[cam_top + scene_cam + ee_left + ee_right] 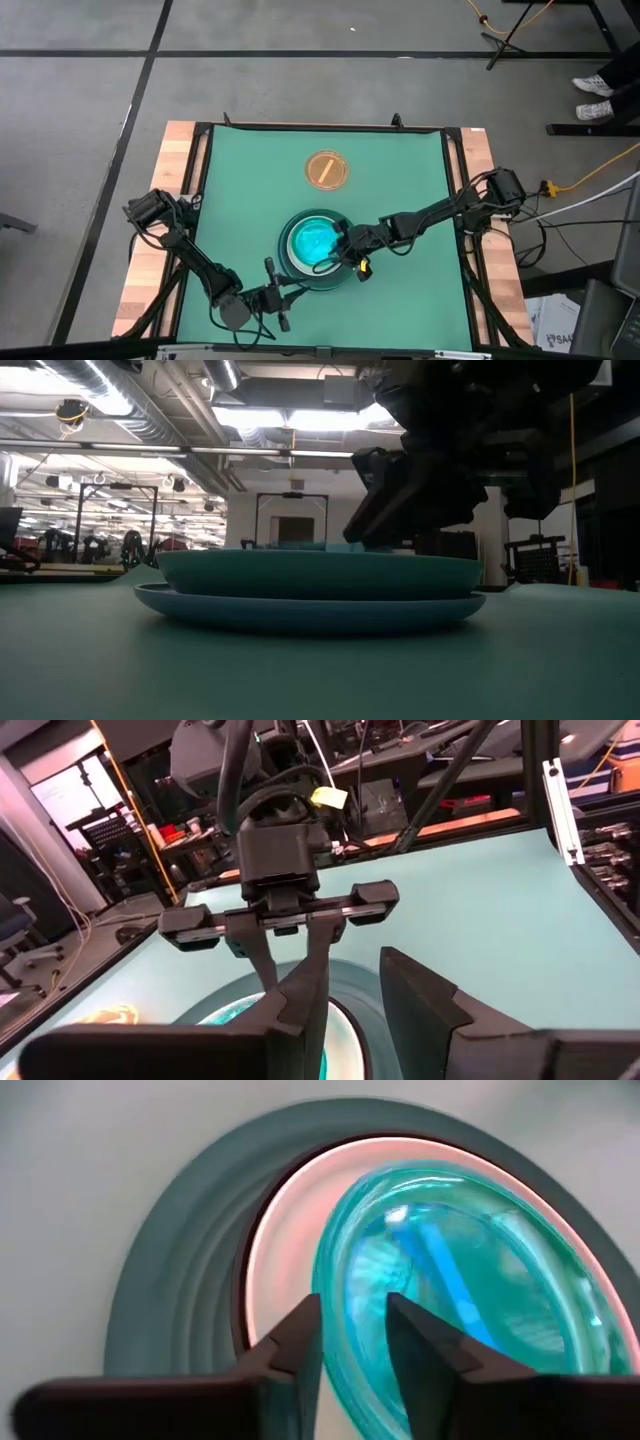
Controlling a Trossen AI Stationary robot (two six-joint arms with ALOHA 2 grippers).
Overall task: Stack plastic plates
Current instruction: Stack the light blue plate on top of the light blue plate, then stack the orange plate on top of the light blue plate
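Note:
A stack of plates (315, 250) sits mid-table, with a dark-green rim (170, 1280) outermost, a white plate (285, 1240) inside it and a translucent cyan plate (312, 242) on top. My right gripper (345, 252) reaches in from the table's right, over the stack's right side, and is opening to let go of that cyan plate. In the low view it (400, 500) hangs just above the stack (320, 585). A small orange plate (327, 169) lies flat on the mat, farther back. My left gripper (272, 293) waits open near the near edge, facing the stack. My right gripper (352, 1345) straddles the cyan plate's rim (350, 1380) at the stack's right side, one finger (425, 1350) inside the dish and the other (295, 1355) outside it. The fingers slant down from the table's right. The plate (470, 1280) sits inside the white plate.
A green mat (400, 180) covers the table between wooden side boards and a dark frame (455, 180). Bare mat lies around the stack and the orange plate (110, 1017). Cables and a stand are on the floor beyond the table.

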